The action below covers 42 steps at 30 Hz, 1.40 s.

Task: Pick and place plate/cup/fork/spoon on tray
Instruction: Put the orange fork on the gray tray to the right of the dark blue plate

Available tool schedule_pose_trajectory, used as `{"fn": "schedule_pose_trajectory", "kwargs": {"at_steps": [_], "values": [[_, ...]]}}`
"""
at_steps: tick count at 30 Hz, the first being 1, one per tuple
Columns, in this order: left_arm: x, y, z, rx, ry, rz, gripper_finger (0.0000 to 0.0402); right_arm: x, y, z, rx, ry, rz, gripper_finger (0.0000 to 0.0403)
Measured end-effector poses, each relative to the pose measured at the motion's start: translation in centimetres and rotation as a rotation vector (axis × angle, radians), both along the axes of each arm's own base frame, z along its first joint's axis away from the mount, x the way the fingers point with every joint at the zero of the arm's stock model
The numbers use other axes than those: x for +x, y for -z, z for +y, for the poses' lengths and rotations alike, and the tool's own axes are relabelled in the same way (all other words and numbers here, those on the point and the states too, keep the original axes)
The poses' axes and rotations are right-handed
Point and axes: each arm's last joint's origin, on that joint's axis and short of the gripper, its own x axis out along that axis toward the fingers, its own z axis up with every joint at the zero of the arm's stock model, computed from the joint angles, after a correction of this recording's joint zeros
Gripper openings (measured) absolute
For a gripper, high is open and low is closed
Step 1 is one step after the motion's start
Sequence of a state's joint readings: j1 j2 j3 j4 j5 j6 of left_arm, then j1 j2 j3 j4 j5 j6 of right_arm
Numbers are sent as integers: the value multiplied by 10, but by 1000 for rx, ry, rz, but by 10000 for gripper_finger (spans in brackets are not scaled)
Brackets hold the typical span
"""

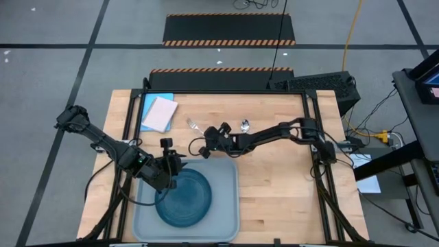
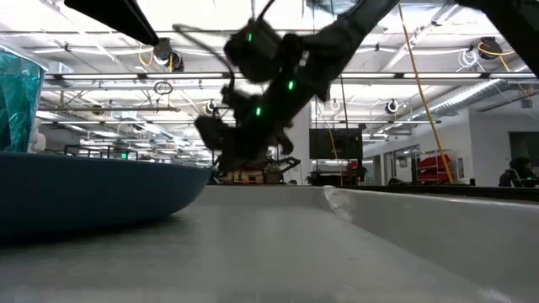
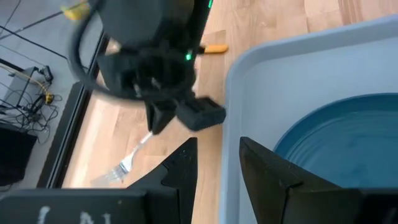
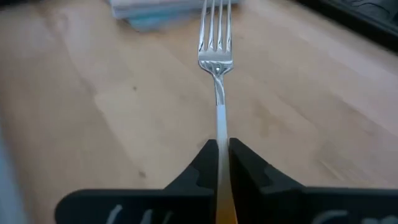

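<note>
The pale tray [image 1: 230, 206] lies at the table's near middle, and the dark teal plate [image 1: 184, 199] rests in it. In the low view the teal cup [image 2: 17, 88] stands at the left edge behind the plate's rim [image 2: 101, 181]. My right gripper [image 1: 208, 137] is just beyond the tray's far edge, shut on the fork [image 4: 216, 56]. The fork's tines [image 1: 192, 125] point toward the far left. The spoon [image 1: 245, 125] lies on the wood beside the right arm. My left gripper [image 3: 217, 155] hangs open over the tray's far left rim with nothing between its fingers. My right gripper pinches the fork between its two fingers at the white part of the handle, just above the orange. The fingers slant down from the table's right and lie along the fork. The tines [image 3: 124, 165] jut out past the fingertips, with a faint shadow beside them on the wood.
A flat blue-and-pink rectangle [image 1: 158, 113] lies at the table's far left, just past the fork's tines. A black box stands on the floor past the far right corner. Bare wood stretches to the right of the tray.
</note>
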<state>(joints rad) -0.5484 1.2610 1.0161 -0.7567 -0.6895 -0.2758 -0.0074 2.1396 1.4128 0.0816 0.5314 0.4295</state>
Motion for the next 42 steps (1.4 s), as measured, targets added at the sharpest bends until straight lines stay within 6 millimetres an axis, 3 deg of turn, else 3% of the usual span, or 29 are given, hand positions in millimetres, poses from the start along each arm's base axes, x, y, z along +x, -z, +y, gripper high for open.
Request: {"fn": "schedule_pose_trajectory", "kwargs": {"at_steps": [10,27,35,42], "values": [[0,0,0,-50,-48,-22,122,-21,-40,65,0,53,-45,6],[-9,0,-16,-159,-67,-66,122,-62,-43,195,167,109,-307,6],[-13,-1,-24,-192,-54,-81,122,-81,-38,228,258,121,-358,6],[-15,-1,-28,-210,-42,-93,122,-91,-36,239,305,139,-365,6]]}}
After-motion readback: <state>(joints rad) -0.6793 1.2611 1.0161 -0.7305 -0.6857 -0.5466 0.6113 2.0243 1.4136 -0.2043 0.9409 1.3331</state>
